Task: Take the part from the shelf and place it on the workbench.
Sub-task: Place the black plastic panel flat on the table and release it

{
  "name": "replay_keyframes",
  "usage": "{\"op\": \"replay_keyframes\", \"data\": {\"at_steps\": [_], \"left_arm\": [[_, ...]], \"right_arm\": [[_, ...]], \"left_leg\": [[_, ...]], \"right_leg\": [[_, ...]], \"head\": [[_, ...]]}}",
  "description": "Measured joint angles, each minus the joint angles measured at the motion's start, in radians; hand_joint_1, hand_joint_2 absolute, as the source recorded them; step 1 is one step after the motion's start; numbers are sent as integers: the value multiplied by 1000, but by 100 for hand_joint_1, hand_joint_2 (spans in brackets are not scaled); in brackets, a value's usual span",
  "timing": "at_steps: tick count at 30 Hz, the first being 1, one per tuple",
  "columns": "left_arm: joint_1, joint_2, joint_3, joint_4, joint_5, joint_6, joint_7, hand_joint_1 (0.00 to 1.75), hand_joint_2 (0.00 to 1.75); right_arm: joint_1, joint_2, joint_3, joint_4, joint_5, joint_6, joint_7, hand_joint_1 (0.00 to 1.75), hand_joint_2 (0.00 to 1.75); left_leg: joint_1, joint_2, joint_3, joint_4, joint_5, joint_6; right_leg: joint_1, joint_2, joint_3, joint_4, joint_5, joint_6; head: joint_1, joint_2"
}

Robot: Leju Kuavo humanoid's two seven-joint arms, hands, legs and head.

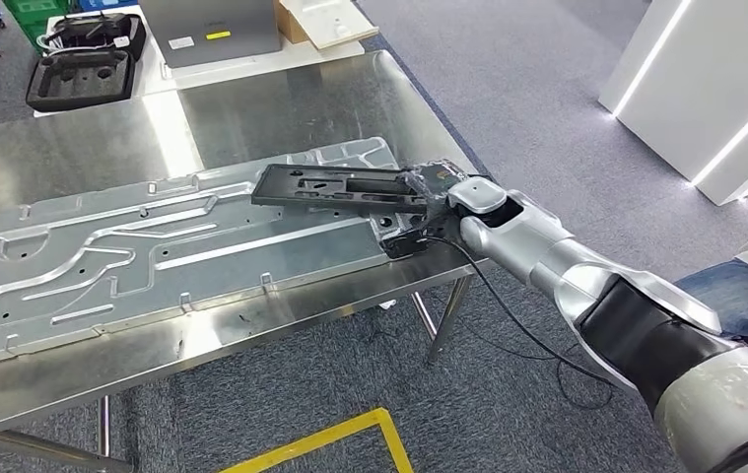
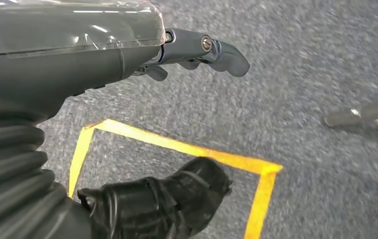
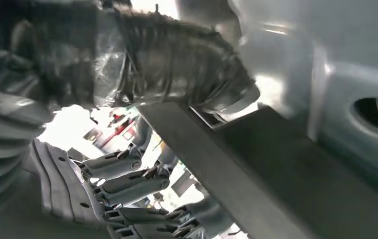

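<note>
On the right part of the steel counter, the right robot hand grips one end of the black part, a flat, slotted plate. The part lies across the right end of a large stamped metal panel that rests lengthwise on the counter; whether it touches the panel along its length cannot be told. In the right wrist view the fingers are curled under the dark edge of the part, with the thumb side above it. The left robot hand hangs over grey carpet with a yellow floor marking, holding nothing, its fingers loosely bent. On a white surface behind the left part of the counter sits a black moulded case. A person's jeans-clad leg shows at the right edge.
</note>
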Motion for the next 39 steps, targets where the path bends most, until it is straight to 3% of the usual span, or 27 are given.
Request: {"op": "replay_keyframes", "data": {"at_steps": [1, 3, 8, 10, 12, 13, 14, 15, 18, 20, 23, 25, 27, 28, 29, 30, 33, 34, 37, 39], "left_arm": [[0, -1, 0, 0, 3, 12, 7, 0, 0], [-1, -1, 0, 0, 13, 33, 19, 0, 0], [-2, -1, 0, 0, 31, 58, 33, 0, 0], [-4, -1, 0, 0, 37, 64, 35, 0, 0], [-4, -2, 0, 0, 38, 67, 36, 0, 0], [-3, -2, 0, 0, 39, 68, 38, 0, 0], [-3, -3, 0, 0, 41, 70, 40, 0, 0], [-2, -3, 0, 0, 43, 74, 44, 0, 0], [-4, -3, 1, 0, 46, 114, 66, 0, 0], [-4, -3, 2, 0, 49, 152, 81, 0, 0], [-6, -3, 5, 0, 60, 198, 93, 0, 0], [-8, -4, 8, 0, 65, 213, 97, 0, 0], [-9, -5, 9, 0, 66, 221, 99, 0, 0], [-8, -5, 10, 0, 67, 223, 101, 0, 0], [-7, -6, 10, 0, 67, 225, 103, 0, 0], [-6, -6, 10, 0, 67, 227, 105, 0, 0], [-7, -7, 10, 0, 67, 229, 111, 0, 0], [-7, -7, 10, 0, 67, 230, 115, 0, 0], [-5, -7, 11, 0, 67, 235, 125, 0, 0], [-4, -6, 11, 0, 69, 235, 129, 0, 0]], "right_arm": [[1, 0, -6, 0, -18, -10, -1, 0, 0], [-2, 3, -20, -6, -54, -34, -3, 0, 0], [1, 25, -40, -51, -113, -62, -7, 0, 0], [1, 39, -47, -79, -130, -66, -10, 0, 0], [1, 51, -52, -102, -138, -69, -11, 0, 0], [2, 56, -53, -109, -140, -69, -11, 0, 0], [4, 61, -53, -117, -143, -70, -13, 0, 0], [5, 66, -54, -125, -148, -70, -16, 0, 0], [5, 84, -60, -166, -184, -74, -28, 0, 0], [5, 98, -64, -198, -219, -75, -31, 0, 0], [9, 115, -67, -246, -271, -74, -24, 0, 0], [10, 123, -71, -278, -293, -74, -21, 0, 0], [13, 128, -73, -301, -303, -74, -20, 0, 0], [16, 129, -73, -310, -309, -74, -19, 0, 0], [19, 131, -73, -318, -315, -75, -19, 0, 0], [22, 132, -74, -327, -322, -76, -19, 0, 0], [23, 137, -79, -354, -338, -81, -17, 0, 0], [24, 139, -83, -361, -345, -87, -14, 0, 0], [30, 145, -102, -373, -386, -116, -1, 0, 0], [35, 149, -120, -377, -439, -140, 11, 0, 0]], "left_leg": [[1, 0, -1, 10, -6, -4], [-1, -2, -9, 32, -20, -15], [-3, -2, -23, 57, -37, -36], [1, -1, -59, 138, -86, -48], [5, 0, -120, 266, -143, -58], [6, 0, -140, 308, -153, -59], [6, 0, -147, 319, -145, -59], [5, 0, -135, 290, -121, -56], [1, -1, -41, 96, -33, -41], [-5, -2, -14, 40, -21, -33], [-1, 1, -11, 23, -6, -19], [3, 4, -14, 9, 9, -6], [0, 2, -26, 9, 19, 2], [-1, 1, -34, 11, 23, 3], [-1, 0, -42, 14, 28, 2], [-1, 0, -52, 18, 32, 1], [-1, 0, -78, 36, 43, -9], [-2, 0, -84, 39, 47, -15], [-4, -2, -93, 38, 66, -32], [-1, -2, -108, 57, 41, -44]], "right_leg": [[-3, 0, 33, -65, 32, 2], [-4, 1, 89, -167, 64, -1], [-4, 2, 99, -189, 65, -31], [-7, 1, 100, -192, 66, -40], [-7, 1, 100, -193, 67, -43], [-6, 0, 100, -192, 66, -43], [-5, 0, 100, -192, 66, -43], [-5, -1, 101, -192, 66, -43], [-2, -1, 104, -192, 68, -40], [1, 0, 103, -196, 72, -32], [1, 0, 100, -195, 66, -17], [3, 0, 77, -131, 8, -13], [4, 0, 38, -9, -70, -11], [5, 0, 26, 40, -92, -10], [5, 0, 29, 56, -95, -9], [4, 0, 50, 35, -81, -9], [6, -1, 165, -148, -24, -13], [9, 0, 185, -183, -16, -16], [11, 0, 180, -198, 2, -31], [7, -3, 166, -204, 21, -45]], "head": [[0, 0], [0, 0], [-2, 0], [-3, 0], [-4, 0], [-4, 0], [-4, 0], [-4, 0], [-3, 0], [-2, 0], [-2, 0], [0, 0], [2, 0], [2, 0], [2, 0], [2, 0], [2, 0], [2, 0], [1, 0], [0, 0]]}}
